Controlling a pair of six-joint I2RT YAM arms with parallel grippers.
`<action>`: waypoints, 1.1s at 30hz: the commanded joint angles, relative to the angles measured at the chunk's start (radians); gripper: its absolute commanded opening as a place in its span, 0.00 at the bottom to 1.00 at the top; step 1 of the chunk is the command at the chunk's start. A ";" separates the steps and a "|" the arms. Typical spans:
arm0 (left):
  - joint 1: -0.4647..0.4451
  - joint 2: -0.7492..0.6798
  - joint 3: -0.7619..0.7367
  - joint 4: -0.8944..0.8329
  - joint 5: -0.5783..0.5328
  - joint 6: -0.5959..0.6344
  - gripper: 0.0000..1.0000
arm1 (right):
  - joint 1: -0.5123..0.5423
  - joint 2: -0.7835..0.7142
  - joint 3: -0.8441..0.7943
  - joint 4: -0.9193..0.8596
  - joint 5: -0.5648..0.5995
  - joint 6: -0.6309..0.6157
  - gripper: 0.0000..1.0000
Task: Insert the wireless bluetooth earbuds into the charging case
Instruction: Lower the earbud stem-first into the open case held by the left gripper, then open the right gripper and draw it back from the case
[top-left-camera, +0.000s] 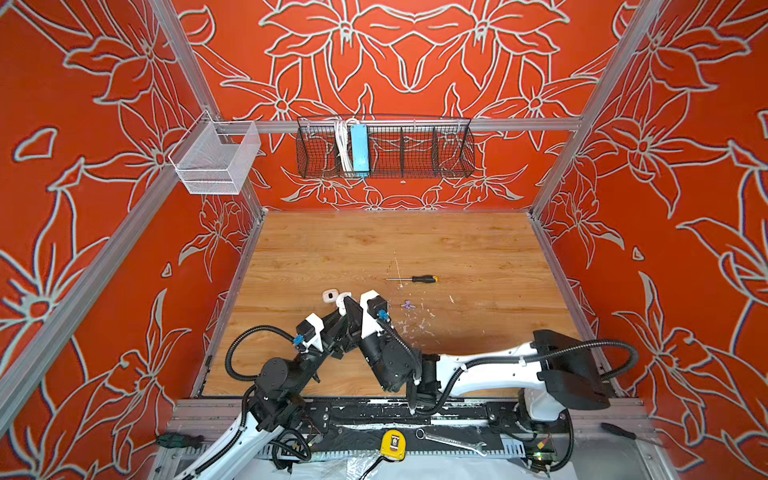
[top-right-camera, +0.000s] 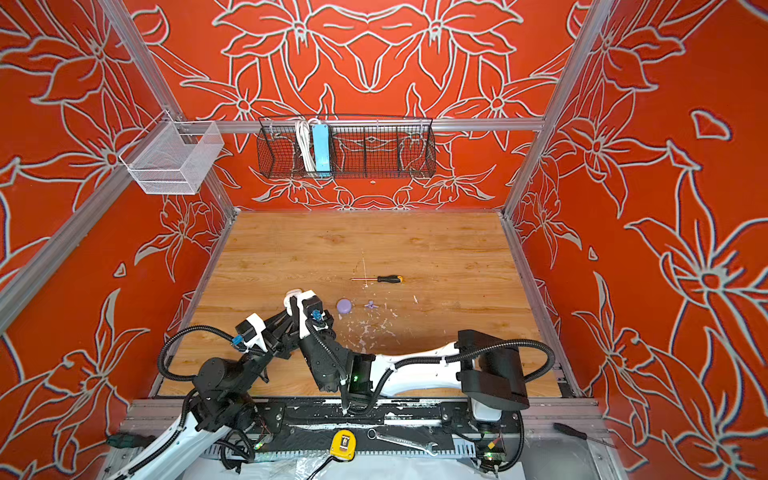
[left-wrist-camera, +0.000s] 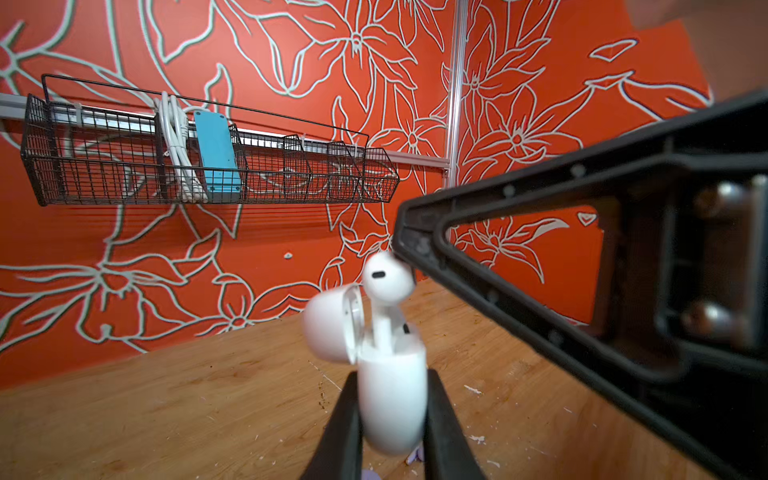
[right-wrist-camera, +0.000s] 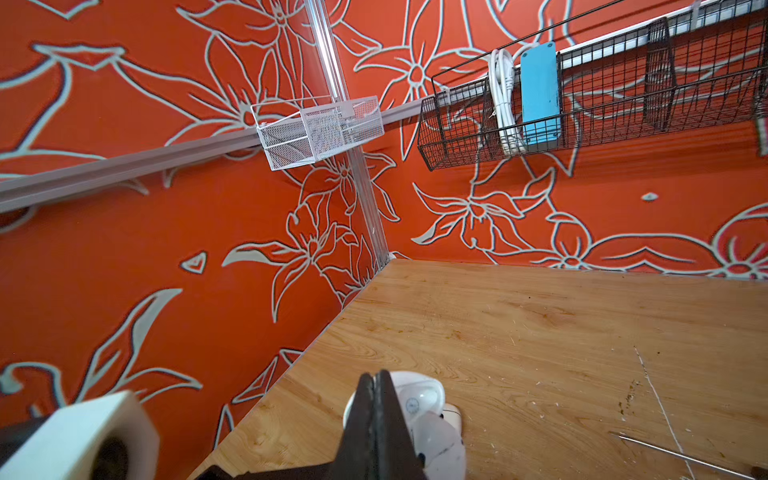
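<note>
In the left wrist view, the left gripper (left-wrist-camera: 392, 376) is clamped on the white charging case (left-wrist-camera: 390, 415), one black finger on each side, and holds it upright above the table (top-left-camera: 457, 249). The case's lid (left-wrist-camera: 328, 324) is swung open. A white earbud (left-wrist-camera: 388, 280) stands with its stem down in the case and its head well above the rim, so it is not fully seated. The blur keeps us from telling whether the neighbouring socket is filled.

The right gripper (right-wrist-camera: 376, 395) has its jaws pressed together with nothing between them. In the left wrist view its tip (left-wrist-camera: 409, 243) touches the earbud's head.

In both top views the two wrists cover this meeting point, and only a sliver of white shows. Just beside that sliver lies a small white object (top-left-camera: 329, 296) with a dark patch, too small for us to identify. The lilac earbuds (top-left-camera: 408, 305) lie on the table, and the lilac case (top-right-camera: 344, 306) shows in only one top view and, in part, at the bottom edge of the left wrist view. A screwdriver (top-left-camera: 415, 279) lies farther back.
</note>
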 joint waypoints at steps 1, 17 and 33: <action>0.001 -0.015 -0.047 0.074 0.015 0.009 0.00 | 0.008 -0.012 -0.010 -0.047 -0.004 0.018 0.04; 0.001 -0.015 -0.044 0.069 0.016 0.009 0.00 | 0.008 -0.035 0.003 -0.129 -0.044 0.052 0.10; 0.001 -0.015 -0.043 0.066 0.019 0.009 0.00 | 0.008 -0.038 0.022 -0.165 -0.037 0.059 0.14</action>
